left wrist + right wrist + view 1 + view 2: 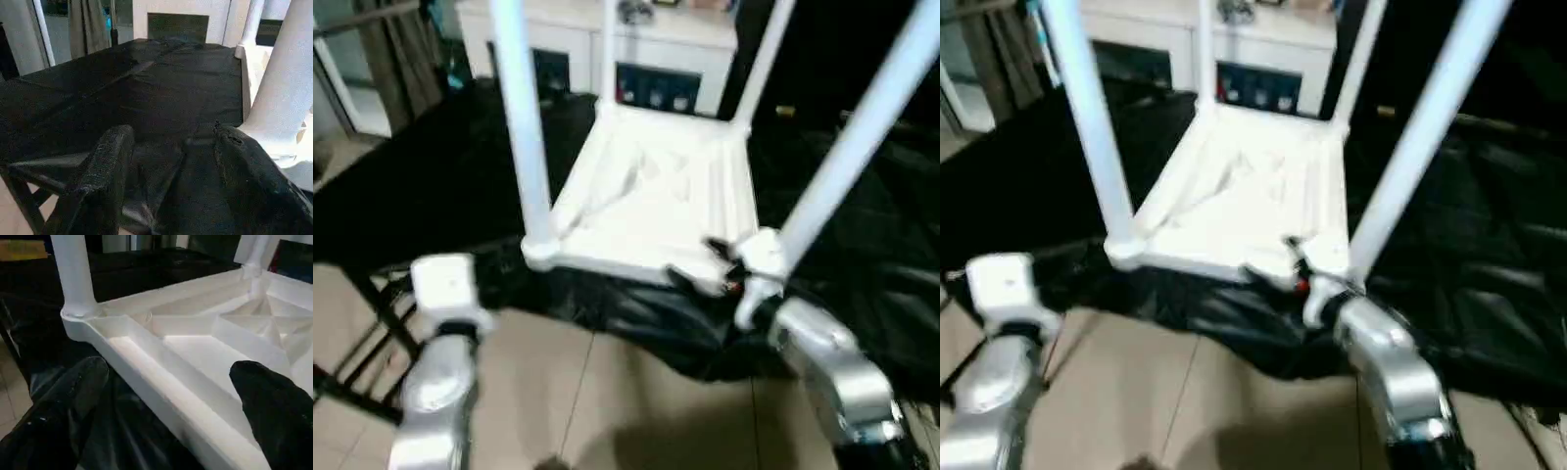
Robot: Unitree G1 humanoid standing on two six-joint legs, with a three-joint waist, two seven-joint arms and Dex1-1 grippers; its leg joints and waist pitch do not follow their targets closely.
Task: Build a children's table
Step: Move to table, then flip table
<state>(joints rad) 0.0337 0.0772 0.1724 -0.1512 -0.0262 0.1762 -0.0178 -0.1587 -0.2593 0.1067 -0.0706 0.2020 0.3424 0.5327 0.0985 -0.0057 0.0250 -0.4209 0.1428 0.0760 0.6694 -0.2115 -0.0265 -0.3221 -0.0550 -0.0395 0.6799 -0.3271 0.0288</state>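
Note:
The children's table lies upside down on a black cloth [440,186]. Its white ribbed tabletop [656,196] faces up. Four white legs stand in the corner sockets: near left [524,127], near right [862,137], far left [607,49] and far right [764,59]. My right gripper [171,382] is open at the near right corner, and its black fingers [715,247] stand wide on either side of the tabletop's near rim [161,382] without closing on it. My left gripper [171,137] is open and holds nothing, just left of the near left leg [288,83], over the cloth.
A white cabinet [656,49] stands behind the table. The black cloth hangs over the platform's front edge above the tiled floor [607,392]. A black folding frame [362,343] stands at the lower left beside my left forearm [435,382].

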